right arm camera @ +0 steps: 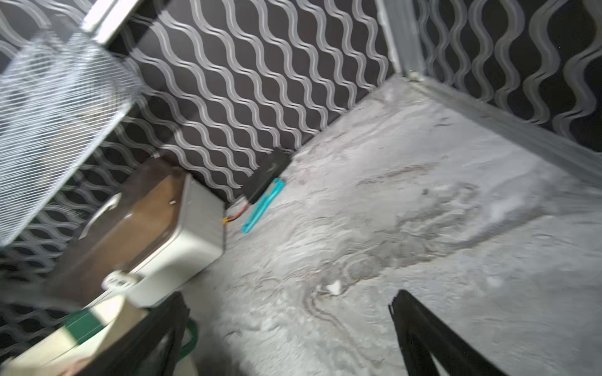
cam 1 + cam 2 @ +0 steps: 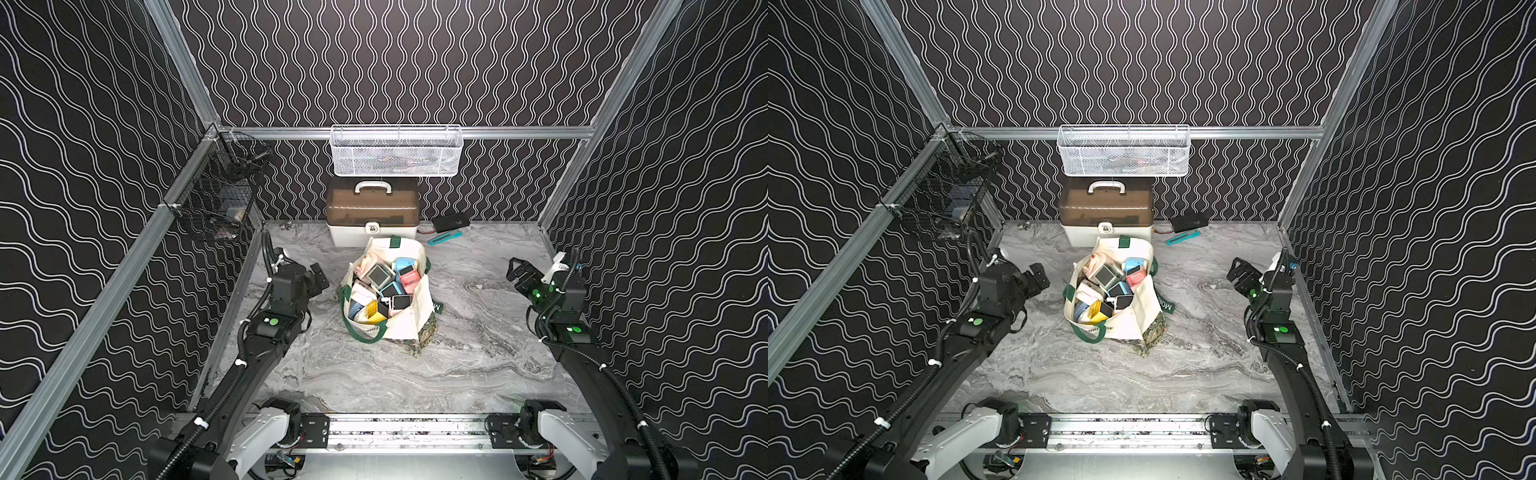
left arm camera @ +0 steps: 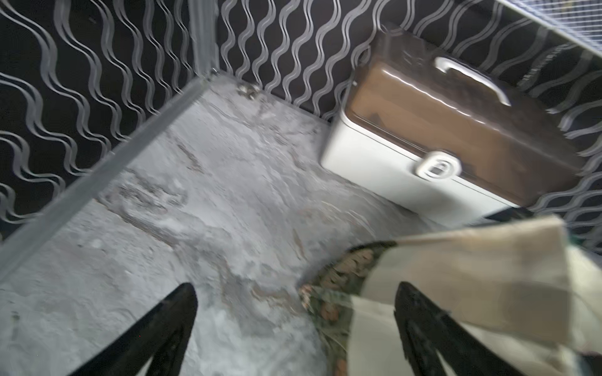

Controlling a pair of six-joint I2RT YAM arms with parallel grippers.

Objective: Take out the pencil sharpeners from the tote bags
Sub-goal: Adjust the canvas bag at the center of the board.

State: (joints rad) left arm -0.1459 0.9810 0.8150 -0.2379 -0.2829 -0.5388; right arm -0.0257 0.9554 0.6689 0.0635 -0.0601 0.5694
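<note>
A cream tote bag (image 2: 409, 320) (image 2: 1133, 322) with dark green straps stands open mid-table in both top views, packed with several pencil sharpeners (image 2: 380, 276) (image 2: 1106, 276) in pink, light blue, yellow and cream. My left gripper (image 2: 318, 278) (image 2: 1038, 276) hovers just left of the bag, open and empty; in the left wrist view its fingers (image 3: 182, 312) straddle bare table and the bag's leafy base (image 3: 329, 286). My right gripper (image 2: 517, 272) (image 2: 1239, 270) hangs open and empty well right of the bag, over bare table (image 1: 293, 325).
A white-and-brown case (image 2: 372, 216) (image 3: 423, 130) (image 1: 156, 228) stands behind the bag at the back wall. A teal stick tool (image 2: 444, 237) (image 1: 264, 205) and a black device (image 2: 451, 222) lie back right. A white mesh basket (image 2: 397, 151) and black wire baskets (image 2: 216, 208) hang on the walls.
</note>
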